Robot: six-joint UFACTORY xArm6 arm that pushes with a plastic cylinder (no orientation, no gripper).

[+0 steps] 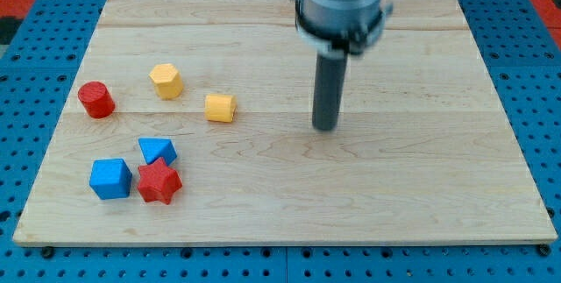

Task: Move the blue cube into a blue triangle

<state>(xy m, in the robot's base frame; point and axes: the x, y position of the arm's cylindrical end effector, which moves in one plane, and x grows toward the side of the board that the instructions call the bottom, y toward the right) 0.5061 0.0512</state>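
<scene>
The blue cube (110,179) lies near the view's bottom left of the wooden board (368,195). The blue triangle (158,150) sits just up and to the right of it, with a small gap between them. A red star (159,182) lies right of the cube and below the triangle, touching or nearly touching both. My tip (325,128) rests on the board near the middle, far to the right of all the blocks and touching none.
A red cylinder (95,100) stands at the left. A yellow hexagon block (166,81) and a yellow cube (220,108) lie above the blue blocks. The board sits on a blue pegboard (26,73).
</scene>
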